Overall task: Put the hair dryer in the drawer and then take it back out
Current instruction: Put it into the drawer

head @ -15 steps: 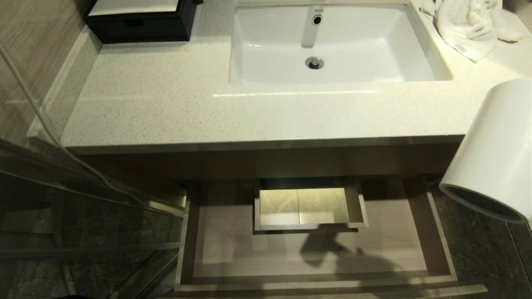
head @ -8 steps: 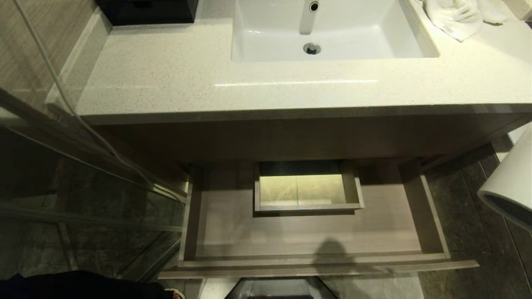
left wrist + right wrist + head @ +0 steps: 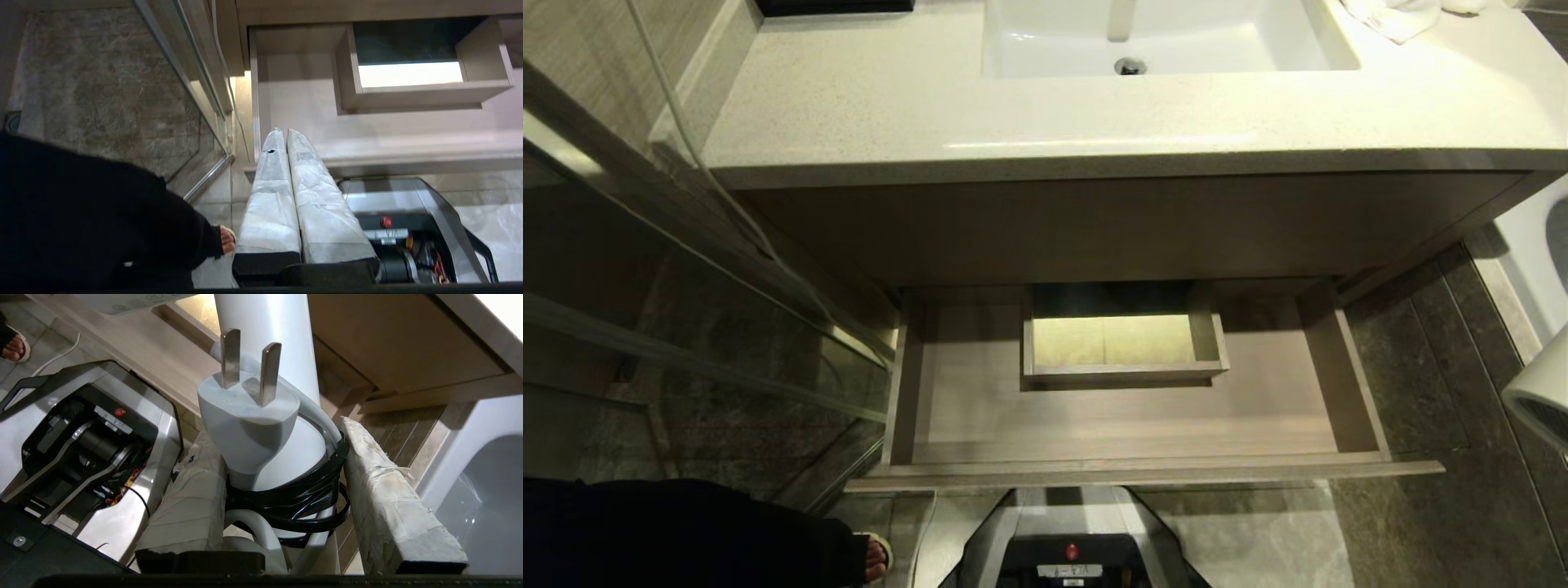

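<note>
The drawer (image 3: 1127, 425) stands pulled out under the vanity, its wood-grain floor bare, with a boxed rectangular hole (image 3: 1123, 339) near the back. Only the white barrel end and dark grille of the hair dryer (image 3: 1539, 396) show, at the head view's right edge, right of the drawer and over the floor tiles. In the right wrist view my right gripper (image 3: 278, 433) is shut on the hair dryer's white handle (image 3: 265, 330), around the black-tied cord and grey plug (image 3: 245, 416). My left gripper (image 3: 282, 132) is shut and empty, parked near the drawer's front left corner (image 3: 255, 163).
Above the drawer are a speckled countertop (image 3: 1013, 106) and a white sink (image 3: 1331, 41). A glass panel (image 3: 686, 327) bounds the left side. A person's sandalled foot (image 3: 874, 559) and dark clothing are at lower left. My base (image 3: 1070, 555) sits before the drawer. A white fixture (image 3: 1535, 245) stands right.
The whole head view has shifted: the vanity slid up the picture and the drawer now sits mid-frame, so the camera moved. The hair dryer shows lower and further off the right edge.
</note>
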{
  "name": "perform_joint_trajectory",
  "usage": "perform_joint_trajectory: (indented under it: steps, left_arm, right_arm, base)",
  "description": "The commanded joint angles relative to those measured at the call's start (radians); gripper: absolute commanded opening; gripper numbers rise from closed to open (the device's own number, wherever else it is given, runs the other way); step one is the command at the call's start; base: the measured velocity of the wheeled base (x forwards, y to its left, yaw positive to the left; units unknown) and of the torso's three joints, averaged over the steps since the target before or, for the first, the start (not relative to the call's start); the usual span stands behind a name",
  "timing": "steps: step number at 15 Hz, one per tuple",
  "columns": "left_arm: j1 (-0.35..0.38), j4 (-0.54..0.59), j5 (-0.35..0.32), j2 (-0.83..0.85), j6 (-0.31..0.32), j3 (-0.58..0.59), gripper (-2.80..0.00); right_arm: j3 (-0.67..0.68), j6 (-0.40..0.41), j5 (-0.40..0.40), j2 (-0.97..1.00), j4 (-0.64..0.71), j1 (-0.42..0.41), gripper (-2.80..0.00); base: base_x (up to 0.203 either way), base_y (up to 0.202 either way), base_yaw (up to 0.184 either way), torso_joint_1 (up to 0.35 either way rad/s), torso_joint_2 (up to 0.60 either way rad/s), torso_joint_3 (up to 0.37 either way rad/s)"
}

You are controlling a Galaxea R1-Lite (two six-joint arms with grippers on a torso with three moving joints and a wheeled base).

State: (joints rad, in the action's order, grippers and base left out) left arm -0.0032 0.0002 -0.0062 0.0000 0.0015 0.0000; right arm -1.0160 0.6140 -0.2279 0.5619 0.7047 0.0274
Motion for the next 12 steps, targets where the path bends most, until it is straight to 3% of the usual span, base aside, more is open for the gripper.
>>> perform_joint_trajectory:
  steps: [1,12]
  left_arm:
    - [0.0,0.0,0.0,0.0,0.0,0.0,-2.8]
    - [0.0,0.0,0.0,0.0,0.0,0.0,-2.8]
  right_arm:
    - [0.005,0.004,0.017,-0.004,0.017,0.002,-2.8]
    - [0.053,-0.022,0.099,-0.03,-0.014,0.0,-2.8]
  base:
    - [0.0,0.0,0.0,-0.217,-0.06,-0.246]
    - [0.0,0.0,0.0,-0.215,0.32,0.103]
